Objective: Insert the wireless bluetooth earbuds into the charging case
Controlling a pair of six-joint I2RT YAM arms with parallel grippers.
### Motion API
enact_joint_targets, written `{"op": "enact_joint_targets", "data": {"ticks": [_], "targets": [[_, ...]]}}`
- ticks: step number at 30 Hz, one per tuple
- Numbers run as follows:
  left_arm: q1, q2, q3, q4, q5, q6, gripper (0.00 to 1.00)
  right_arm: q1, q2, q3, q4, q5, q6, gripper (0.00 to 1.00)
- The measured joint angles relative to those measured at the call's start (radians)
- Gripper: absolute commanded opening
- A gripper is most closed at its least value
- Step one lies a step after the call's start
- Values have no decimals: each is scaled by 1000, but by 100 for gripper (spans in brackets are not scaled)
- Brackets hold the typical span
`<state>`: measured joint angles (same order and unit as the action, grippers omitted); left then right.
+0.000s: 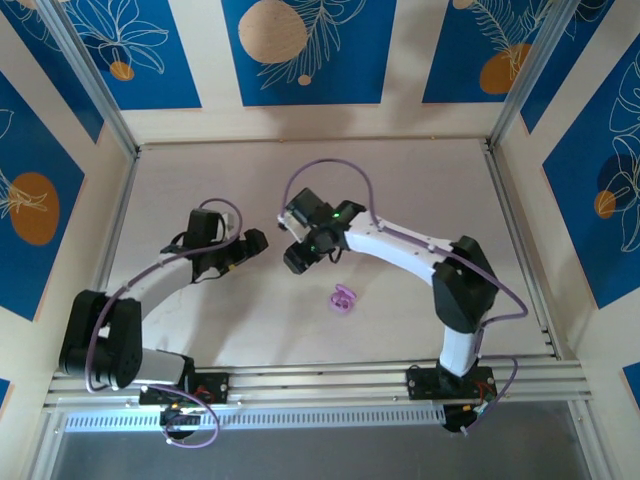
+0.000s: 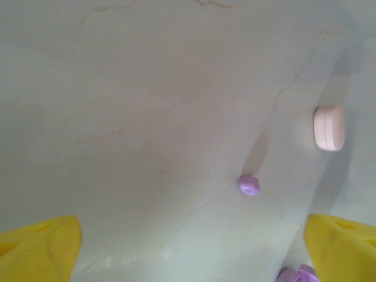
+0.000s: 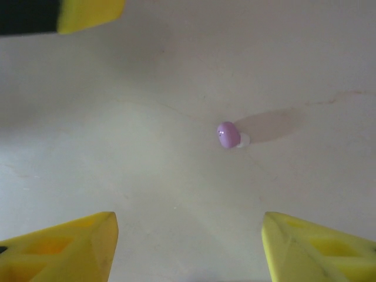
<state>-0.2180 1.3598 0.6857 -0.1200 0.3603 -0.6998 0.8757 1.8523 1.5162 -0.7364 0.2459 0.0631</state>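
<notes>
Purple earbud (image 3: 228, 134) lies bare on the desk (image 1: 420, 180), loose, touching nothing but the desk. In the right wrist view it sits at about 1 o'clock from the right end effector (image 3: 189, 226), ahead of the fingertips and not yet between them. Its long axis runs roughly 10 to 4 o'clock, purple body at the 10 end and small white tip at the 4 end, which is close to the line the fingers close along.

Right end effector: fingers apart at a moderate gap, nothing held, nothing touched. The gap looks far wider than the bud.

In the left wrist view a purple earbud (image 2: 249, 185), probably the same one, lies at about 1 o'clock from the left end effector (image 2: 191, 235) and further ahead of its tips. Left end effector: fingers spread wide, empty, touching nothing. A closed pale pink case (image 2: 328, 128) lies at 2 o'clock beyond the bud, apart from it.

In the top view the two end effectors face each other near desk centre, left end effector (image 1: 245, 245) at 9 o'clock of right end effector (image 1: 300, 258). The bud is too small to pick out there. The open purple charging case (image 1: 343, 298) lies at about 4 o'clock from the right end effector, near it and clear of both arms.

Judgement: the right arm is nearer both bud and case, so the pick looks like its job. It needs to advance toward 1 o'clock to bring the bud between its fingers before closing. The bud is tiny and rounded, so it may roll or squirt out.
</notes>
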Motion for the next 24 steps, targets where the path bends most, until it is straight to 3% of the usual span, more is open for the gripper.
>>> {"op": "enact_joint_targets", "data": {"ticks": [11, 24], "targets": [[79, -69, -77, -27, 11, 2, 100, 113, 285, 237, -141, 322, -134, 57], [114, -97, -79, -74, -6, 2, 100, 122, 438, 415, -235, 474, -162, 55]]}}
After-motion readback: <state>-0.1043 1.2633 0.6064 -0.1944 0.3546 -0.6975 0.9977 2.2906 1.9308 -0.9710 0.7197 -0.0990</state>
